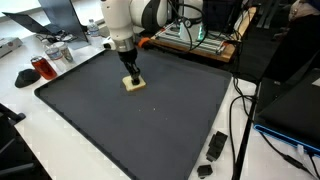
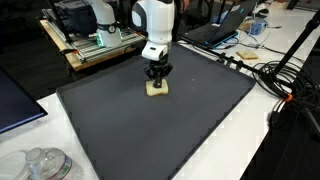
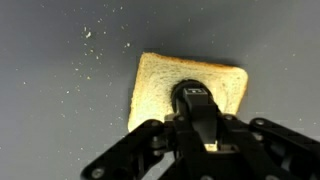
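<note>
A dark mat (image 1: pixel 150 120) covers most of the white surface (image 1: pixel 55 145) in a cluttered lab. Toward the mat's far side a bread slice (image 3: pixel 160 80) lies flat, nearly square, with no clear long axis. The hand (image 3: pixel 197 100), partly open, holds a black object against it. Clear jars (image 2: pixel 45 165) stand off the mat, contents unreadable. Crumbs (image 3: pixel 95 35) lie beside the slice.
</note>
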`<state>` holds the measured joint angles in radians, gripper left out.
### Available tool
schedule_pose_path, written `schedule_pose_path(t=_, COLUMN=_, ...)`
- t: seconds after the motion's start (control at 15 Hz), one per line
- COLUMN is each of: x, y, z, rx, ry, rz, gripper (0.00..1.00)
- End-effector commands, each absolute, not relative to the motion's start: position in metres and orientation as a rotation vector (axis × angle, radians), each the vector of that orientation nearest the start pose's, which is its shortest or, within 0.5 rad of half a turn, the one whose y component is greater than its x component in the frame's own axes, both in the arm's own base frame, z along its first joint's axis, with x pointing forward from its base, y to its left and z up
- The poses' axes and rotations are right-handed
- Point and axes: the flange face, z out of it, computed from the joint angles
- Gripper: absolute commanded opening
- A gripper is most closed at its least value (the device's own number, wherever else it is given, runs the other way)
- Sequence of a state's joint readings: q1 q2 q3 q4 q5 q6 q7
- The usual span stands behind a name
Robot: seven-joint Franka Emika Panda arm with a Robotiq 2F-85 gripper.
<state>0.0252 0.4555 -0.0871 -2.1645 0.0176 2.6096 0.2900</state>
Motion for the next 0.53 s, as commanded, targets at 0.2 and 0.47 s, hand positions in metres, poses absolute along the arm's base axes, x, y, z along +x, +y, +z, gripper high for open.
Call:
schedule_pose_path(t=0.2, x=0.576, y=-0.007, z=0.141, rx=-3.230, ry=0.728, rz=0.124, gripper=0.05)
schedule_pose_path(t=0.47, x=0.588, y=-0.002, z=0.137, rx=-3.195, ry=0.555, rz=0.211, gripper=0.05)
